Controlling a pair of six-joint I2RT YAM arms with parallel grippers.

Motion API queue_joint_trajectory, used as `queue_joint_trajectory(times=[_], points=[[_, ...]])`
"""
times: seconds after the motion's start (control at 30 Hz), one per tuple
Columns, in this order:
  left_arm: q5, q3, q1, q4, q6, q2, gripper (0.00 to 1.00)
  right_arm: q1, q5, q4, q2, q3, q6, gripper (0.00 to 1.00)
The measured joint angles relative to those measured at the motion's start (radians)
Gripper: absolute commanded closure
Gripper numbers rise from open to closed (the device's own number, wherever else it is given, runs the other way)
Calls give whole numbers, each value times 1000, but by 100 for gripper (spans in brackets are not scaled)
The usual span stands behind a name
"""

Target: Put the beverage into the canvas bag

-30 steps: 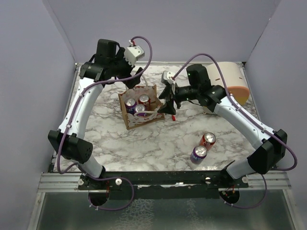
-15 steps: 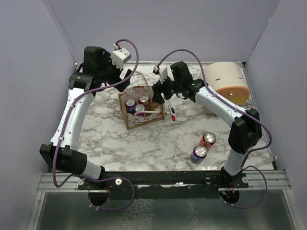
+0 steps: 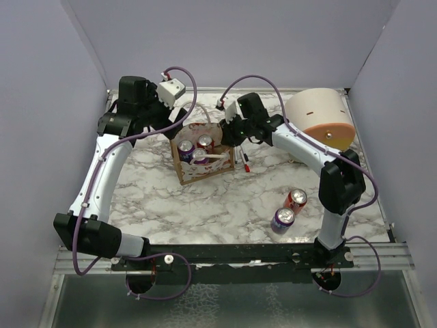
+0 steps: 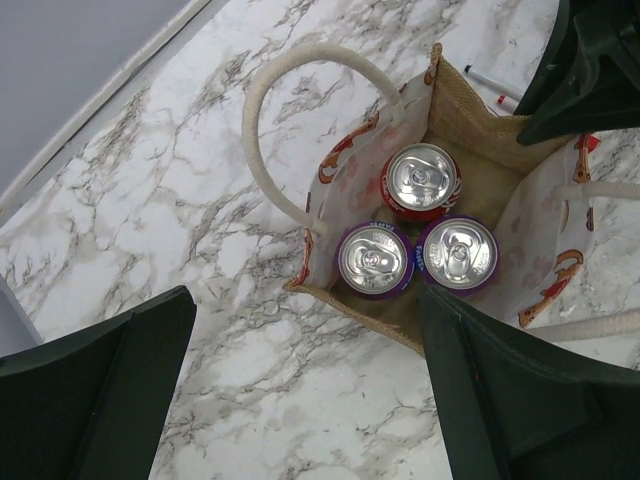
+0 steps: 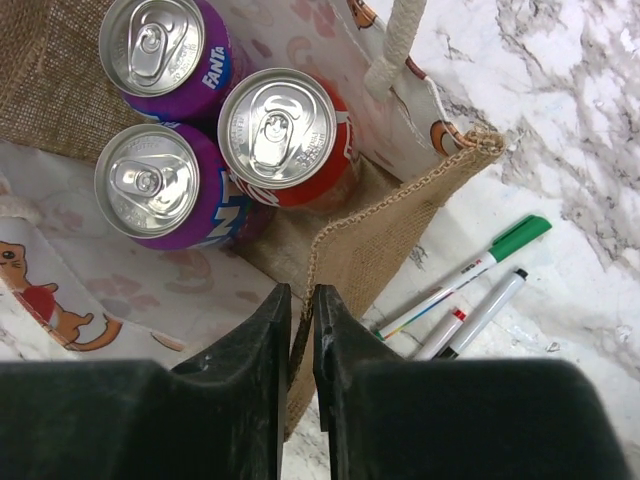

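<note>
Canvas bag (image 3: 203,171) holds 3 cans (image 5: 277,135); right gripper (image 5: 298,305) pinches its wall.

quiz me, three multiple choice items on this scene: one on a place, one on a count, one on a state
1. Relative to the small brown canvas bag, the marker pens lie: A inside; B beside it, on the marble table; C underneath.
2. Soda cans standing in the bag: A two; B three; C five.
3. The left gripper has its fingers: A spread wide; B shut on a can; C shut on a pen.
Answers: B, pens rest on marble by the bag's wall; B, two purple, one red; A, wide gap above the bag.
</note>
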State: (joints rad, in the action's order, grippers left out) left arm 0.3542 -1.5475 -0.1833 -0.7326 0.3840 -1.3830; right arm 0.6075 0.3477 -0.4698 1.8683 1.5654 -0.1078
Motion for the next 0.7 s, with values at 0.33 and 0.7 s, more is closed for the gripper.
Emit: queue_joint_trajectory(times=[0.33, 0.7], points=[[0, 70, 0, 8, 56, 23, 5, 0, -3, 69, -85, -126, 30, 99], [11, 80, 0, -2, 117, 24, 6, 0, -27, 140, -266, -350, 95, 96]])
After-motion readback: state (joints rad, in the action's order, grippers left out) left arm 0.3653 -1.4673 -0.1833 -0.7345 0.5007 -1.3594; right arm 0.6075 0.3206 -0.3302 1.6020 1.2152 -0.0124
